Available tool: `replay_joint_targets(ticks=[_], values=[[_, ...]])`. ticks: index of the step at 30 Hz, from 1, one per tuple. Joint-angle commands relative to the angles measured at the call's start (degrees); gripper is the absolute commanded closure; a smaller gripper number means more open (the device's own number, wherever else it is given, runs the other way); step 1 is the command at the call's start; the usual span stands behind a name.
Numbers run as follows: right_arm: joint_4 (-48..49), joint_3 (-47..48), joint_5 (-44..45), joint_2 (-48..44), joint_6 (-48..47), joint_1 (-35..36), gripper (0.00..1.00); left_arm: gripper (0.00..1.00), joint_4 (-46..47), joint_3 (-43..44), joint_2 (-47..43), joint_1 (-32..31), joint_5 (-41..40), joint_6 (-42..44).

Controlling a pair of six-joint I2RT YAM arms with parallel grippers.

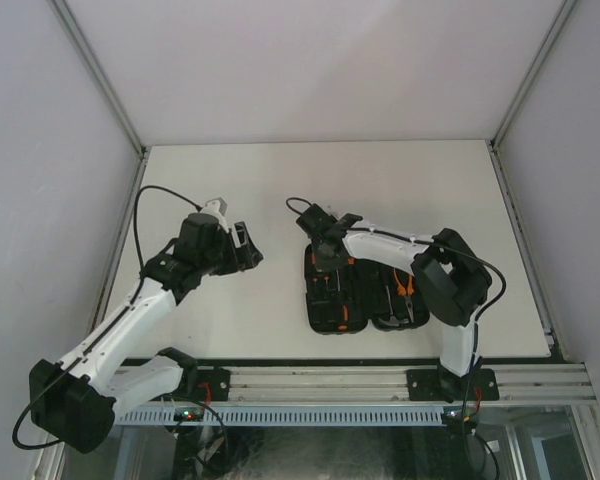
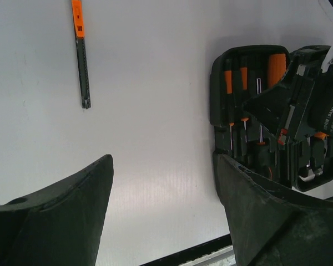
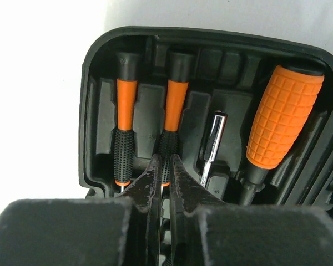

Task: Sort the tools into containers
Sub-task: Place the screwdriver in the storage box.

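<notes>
Looking down, the open case (image 1: 340,305) lies by the table's near edge, right of centre. The right gripper (image 1: 327,252) hides its far-left part, and the left gripper (image 1: 252,250) hangs beside it. Left wrist: fingers apart over bare table, a loose utility knife cut off at the top of the frame. Right wrist: fingers closed just above a slotted driver (image 3: 175,105), its tip hidden.

White links (image 1: 130,318), black joint housings (image 1: 450,275), thin black cables (image 1: 160,188), matte black fingers (image 2: 61,221), white-lettered motor label (image 2: 330,113)
</notes>
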Motion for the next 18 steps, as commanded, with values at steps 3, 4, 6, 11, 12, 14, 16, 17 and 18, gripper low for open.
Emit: replay_joint_targets(ticks=[3, 4, 6, 11, 12, 14, 16, 17, 18], values=[[1.75, -13.07, -4.08, 5.5, 1.08, 5.18, 1.0, 0.21, -0.35, -2.47, -4.45, -0.38, -1.79, -1.1], [1.56, -13.58, -3.82, 3.99, 0.99, 5.65, 1.0, 0.21, -0.79, -2.83, -5.16, -0.44, -2.11, -1.27], [0.95, -14.69, -3.16, 0.29, 0.77, 6.63, 1.0, 0.21, -1.64, -3.35, -6.96, -0.46, -2.28, -1.62], [1.49, -16.34, 0.79, -8.43, 1.24, 7.61, 0.92, 0.2, -3.07, -4.84, -9.88, -0.47, -3.12, -2.16], [2.49, -16.28, 1.53, -10.33, 1.15, 7.4, 0.88, 0.19, -3.25, -5.11, -10.26, -0.47, -3.27, -2.23], [4.95, -16.26, 1.64, -14.62, 0.65, 6.48, 0.8, 0.18, -3.64, -5.23, -10.44, -0.46, -3.51, -2.24], [7.98, -16.13, 0.39, -18.52, 0.14, 5.2, 0.73, 0.18, -3.93, -5.08, -10.42, -0.47, -3.5, -2.38], [9.46, -16.05, -0.53, -20.14, -0.16, 4.44, 0.71, 0.17, -4.17, -4.94, -10.36, -0.43, -3.56, -2.38], [10.62, -15.89, -1.66, -22.07, -0.74, 3.66, 0.69, 0.17, -4.43, -4.74, -10.26, -0.47, -3.63, -2.31]])
